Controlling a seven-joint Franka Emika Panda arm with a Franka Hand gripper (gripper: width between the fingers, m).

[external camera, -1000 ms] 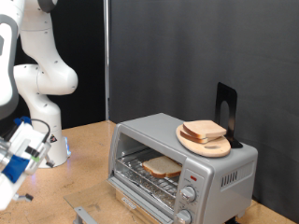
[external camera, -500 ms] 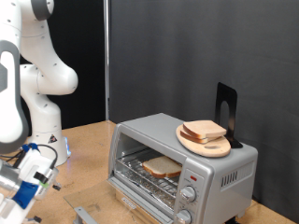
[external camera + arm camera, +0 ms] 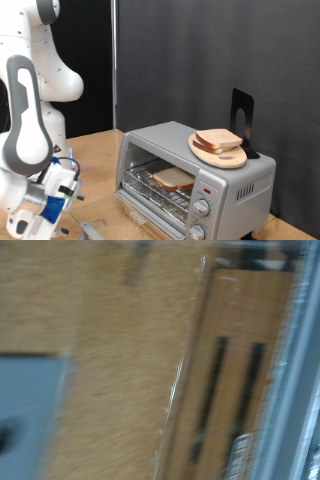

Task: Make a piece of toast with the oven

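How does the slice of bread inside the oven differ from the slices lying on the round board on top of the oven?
The slice inside the oven lies alone on the wire rack, behind the open front; the slices on the board are stacked and overlap, out in the open. The slice inside sits low, within the oven; the stack rests on the round wooden board on its roof. All are pale with tan crust. The end effector, low at the exterior view's left, touches none.

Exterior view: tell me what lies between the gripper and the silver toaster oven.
The open glass door separates the gripper from the silver toaster oven.
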